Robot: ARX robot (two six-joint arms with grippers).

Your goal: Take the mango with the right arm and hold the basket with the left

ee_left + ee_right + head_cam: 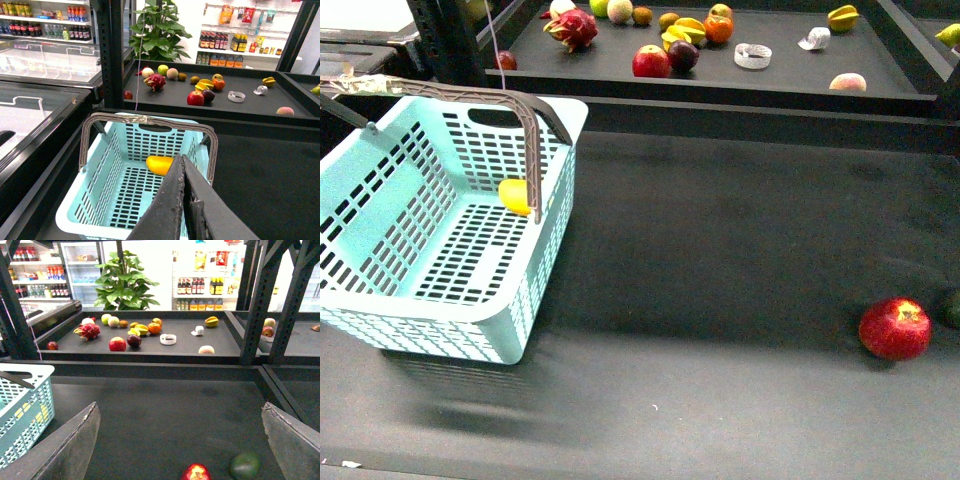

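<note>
The pale turquoise plastic basket sits nearest in the front view, on the left of the dark counter, standing level, with its brown-grey handle standing over the opening. Inside it, against the right-hand wall under the handle, lies the yellow mango; the left wrist view shows the same fruit resting on the slotted floor toward the far end.

The left gripper hangs above the basket's near rim, its two dark fingers clenched flat against each other with nothing between them, apart from the basket. The right gripper is spread wide and released, its fingers at either edge of its wrist view, holding nothing, above the bare counter.

Well apart from the basket, on the right of the counter, a red apple rests with a dark green round fruit just beside it.

Behind the counter a raised black shelf carries loose produce: a pink dragon fruit, a second red apple touching a dark plum, yellow star fruits, an orange, a peach and a white ring of tape.
</note>
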